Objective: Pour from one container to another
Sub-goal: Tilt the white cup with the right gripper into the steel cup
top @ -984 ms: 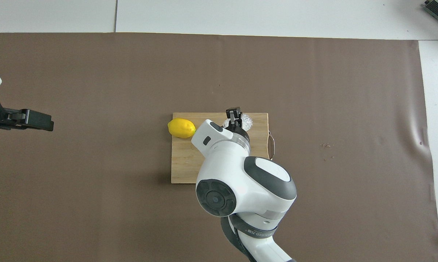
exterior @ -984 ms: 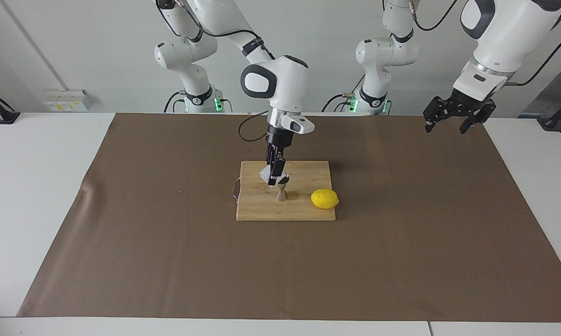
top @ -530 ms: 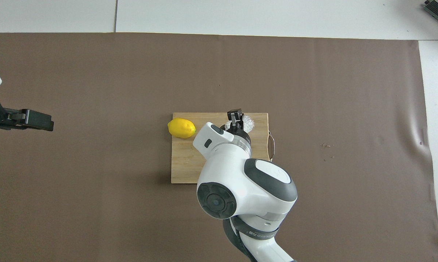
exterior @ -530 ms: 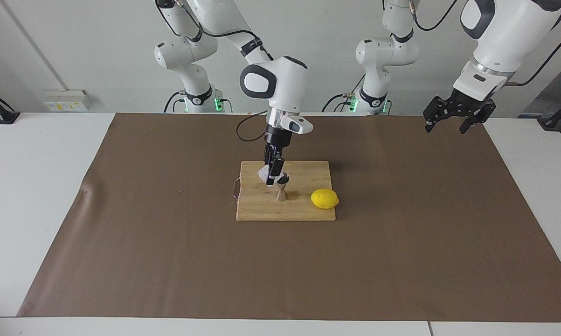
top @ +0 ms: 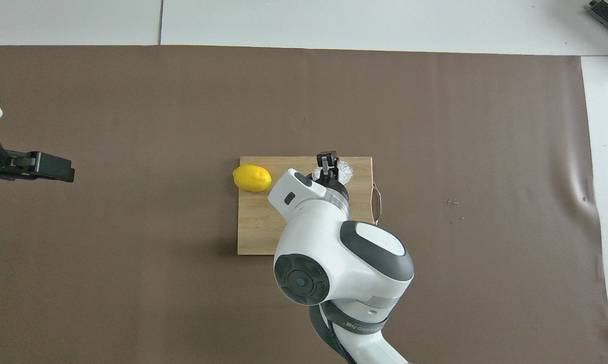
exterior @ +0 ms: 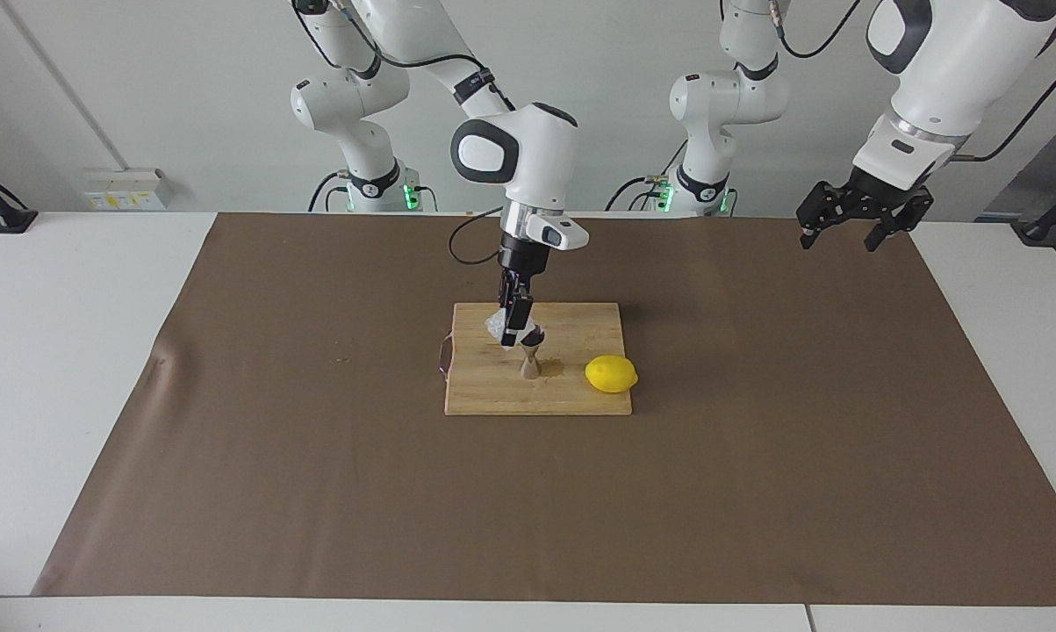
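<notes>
Lifted slightly, right gripper tilts cup over upright jigger.

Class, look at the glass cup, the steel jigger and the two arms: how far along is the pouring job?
Done: the right end effector has the glass cup gripped and lifted off the cutting board.
In hand: the cup is tipped just above the jigger, which stands upright on the board beside the lemon. No liquid can be made out.
Left: finishing the pour and setting the cup down. The left end effector waits open, over the mat.
</notes>
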{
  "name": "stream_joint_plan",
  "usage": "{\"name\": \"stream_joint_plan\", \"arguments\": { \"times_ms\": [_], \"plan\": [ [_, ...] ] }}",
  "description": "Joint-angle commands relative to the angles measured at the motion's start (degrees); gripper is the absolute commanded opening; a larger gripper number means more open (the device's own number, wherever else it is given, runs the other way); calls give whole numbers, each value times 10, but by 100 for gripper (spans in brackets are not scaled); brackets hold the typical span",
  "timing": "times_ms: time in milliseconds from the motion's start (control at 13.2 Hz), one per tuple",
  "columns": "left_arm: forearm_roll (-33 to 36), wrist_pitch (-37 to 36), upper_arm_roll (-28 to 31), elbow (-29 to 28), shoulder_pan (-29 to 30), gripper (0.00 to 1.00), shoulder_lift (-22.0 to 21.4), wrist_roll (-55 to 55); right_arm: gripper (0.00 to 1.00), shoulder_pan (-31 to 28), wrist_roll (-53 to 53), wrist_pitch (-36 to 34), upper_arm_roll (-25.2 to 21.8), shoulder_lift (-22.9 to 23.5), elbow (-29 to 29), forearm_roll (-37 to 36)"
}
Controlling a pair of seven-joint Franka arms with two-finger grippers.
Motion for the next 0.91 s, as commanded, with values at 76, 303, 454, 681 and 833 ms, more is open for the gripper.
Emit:
{"name": "stream_joint_plan", "arguments": {
  "times_ms": [76,303,454,681,833],
  "plan": [
    [9,1,-2,-6,2,100,-4,-6,0,-8,6,10,2,-16,-10,52],
    [10,1,-2,-6,2,100,-4,-6,0,-14,5,10,2,-17,-10,90],
    [10,1,-2,-6,2,100,-4,-6,0,-19,0,11,2,-17,-10,118],
    [9,1,-2,-6,2,100,-4,-6,0,-50,-59,28,2,-18,-10,188],
    [9,1,-2,-6,2,100,-4,-6,0,-65,-111,29,2,-20,-10,252]
  ]
}}
